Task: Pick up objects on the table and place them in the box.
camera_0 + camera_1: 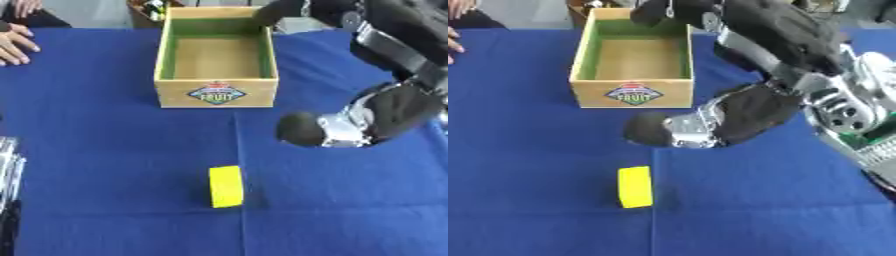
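A yellow block [227, 186] lies on the blue tablecloth [105, 150], near the front and about mid-table. Behind it stands an open wooden box [217, 92] with green inner walls, a fruit label on its front and nothing inside. My right arm reaches in from the upper right. Its black and silver right hand [710, 122] hovers above the cloth, between the box and the block and a little right of the block, touching neither. Only a sliver of my left hand [7, 170] shows, at the left edge.
A brown container [144, 12] with small items stands behind the box at the table's far edge. A finger of my right hand [789, 40] passes over the box's right rear corner. Open cloth lies left of the block and box.
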Controlling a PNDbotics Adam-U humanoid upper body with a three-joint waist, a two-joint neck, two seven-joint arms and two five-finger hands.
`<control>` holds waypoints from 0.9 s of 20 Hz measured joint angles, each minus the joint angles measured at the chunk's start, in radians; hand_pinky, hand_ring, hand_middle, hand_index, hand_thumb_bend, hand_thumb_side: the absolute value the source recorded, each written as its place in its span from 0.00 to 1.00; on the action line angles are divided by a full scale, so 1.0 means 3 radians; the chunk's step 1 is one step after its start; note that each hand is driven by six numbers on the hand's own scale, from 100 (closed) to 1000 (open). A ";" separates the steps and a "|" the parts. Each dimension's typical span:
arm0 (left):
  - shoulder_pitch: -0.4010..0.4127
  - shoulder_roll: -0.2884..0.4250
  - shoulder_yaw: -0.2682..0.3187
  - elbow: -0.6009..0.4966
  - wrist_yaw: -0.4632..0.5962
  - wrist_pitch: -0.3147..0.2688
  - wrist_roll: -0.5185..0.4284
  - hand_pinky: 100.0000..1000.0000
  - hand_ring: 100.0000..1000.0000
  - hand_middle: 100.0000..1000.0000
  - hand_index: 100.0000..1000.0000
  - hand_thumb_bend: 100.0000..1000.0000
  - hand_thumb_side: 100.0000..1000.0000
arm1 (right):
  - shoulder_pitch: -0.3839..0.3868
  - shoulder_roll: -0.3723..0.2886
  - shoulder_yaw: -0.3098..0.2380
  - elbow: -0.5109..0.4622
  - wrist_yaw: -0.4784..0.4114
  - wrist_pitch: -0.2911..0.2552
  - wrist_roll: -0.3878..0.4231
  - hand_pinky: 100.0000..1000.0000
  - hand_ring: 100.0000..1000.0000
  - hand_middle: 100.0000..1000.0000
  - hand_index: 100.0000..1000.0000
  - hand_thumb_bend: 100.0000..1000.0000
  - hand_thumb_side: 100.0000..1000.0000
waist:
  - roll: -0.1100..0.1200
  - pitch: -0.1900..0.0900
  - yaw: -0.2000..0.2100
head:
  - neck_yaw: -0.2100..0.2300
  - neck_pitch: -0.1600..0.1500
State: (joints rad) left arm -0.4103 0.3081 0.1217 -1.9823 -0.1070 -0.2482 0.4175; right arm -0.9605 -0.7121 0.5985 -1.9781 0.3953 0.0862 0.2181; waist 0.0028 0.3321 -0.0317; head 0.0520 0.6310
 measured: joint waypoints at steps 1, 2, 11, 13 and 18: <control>0.0003 0.0000 0.0000 0.0000 0.0000 0.0000 0.0000 0.39 0.48 0.54 0.79 0.38 1.00 | -0.0007 0.0020 0.0027 0.0030 0.0014 0.0008 0.0053 0.80 0.84 0.71 0.93 0.67 0.80 | -0.0004 0.0000 0.0000 | 0.0000 0.0001; 0.0006 0.0000 0.0000 0.0000 0.0000 0.0001 0.0000 0.39 0.48 0.54 0.79 0.38 1.00 | -0.0025 0.0039 0.0053 0.0065 0.0023 0.0020 0.0104 0.80 0.84 0.71 0.93 0.67 0.79 | -0.0010 -0.0002 0.0000 | 0.0000 0.0001; 0.0015 0.0000 -0.0001 0.0000 0.0002 0.0006 -0.0007 0.39 0.48 0.54 0.79 0.37 1.00 | -0.0138 0.0193 0.0176 0.0280 0.0083 0.0281 0.0547 0.84 0.86 0.64 0.91 0.84 0.44 | -0.0039 -0.0029 -0.0027 | 0.0021 0.0019; 0.0015 0.0000 -0.0001 0.0000 0.0003 0.0007 -0.0007 0.39 0.48 0.54 0.79 0.37 1.00 | -0.0144 0.0233 0.0191 0.0323 0.0129 0.0336 0.0695 0.84 0.86 0.64 0.91 0.85 0.41 | -0.0038 -0.0038 -0.0032 | 0.0026 0.0032; 0.0015 0.0000 -0.0001 0.0000 0.0003 0.0008 -0.0008 0.39 0.48 0.54 0.78 0.36 1.00 | -0.0202 0.0339 -0.0050 0.0163 0.0263 0.0491 0.1823 0.83 0.86 0.63 0.89 0.83 0.37 | -0.0039 -0.0055 -0.0053 | 0.0036 0.0034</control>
State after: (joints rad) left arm -0.4057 0.3081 0.1214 -1.9824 -0.1060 -0.2459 0.4150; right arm -1.0210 -0.6104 0.5836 -1.9291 0.4742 0.2334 0.7650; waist -0.0089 0.3154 -0.0477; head 0.0629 0.6412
